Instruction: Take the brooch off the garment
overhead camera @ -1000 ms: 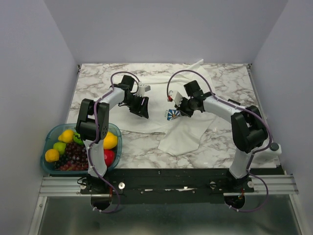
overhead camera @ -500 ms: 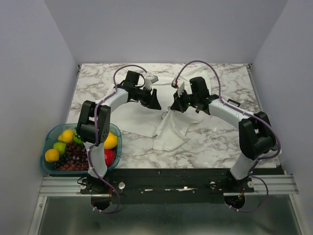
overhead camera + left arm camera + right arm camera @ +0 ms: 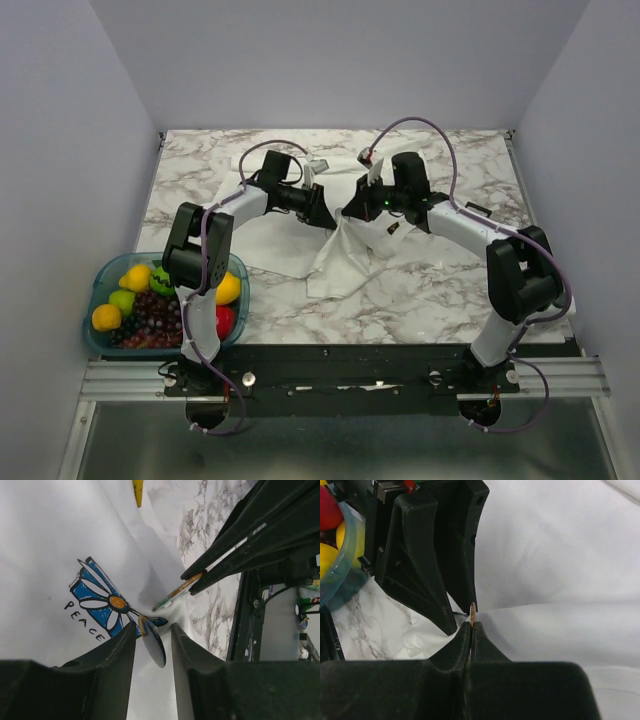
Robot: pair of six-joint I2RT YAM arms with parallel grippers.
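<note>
The white garment lies on the marble table and is pulled up into a peak at its middle. On its cloth is a blue and white flower print with the word PEACE. The brooch, a small round disc seen nearly edge-on with a gold clasp, hangs beside that print. My left gripper is open, one finger on each side of the brooch with gaps showing. My right gripper is shut on a thin orange-green strip that runs into the cloth. In the top view both grippers nearly meet.
A blue bowl of fruit stands at the table's near left, beside the left arm's base. Bare marble lies to the right of the garment. Grey walls close the table in on three sides.
Both grippers have moved toward each other over the garment's middle. The right one has drawn the cloth up into a peak. The left jaws have narrowed around the brooch.
</note>
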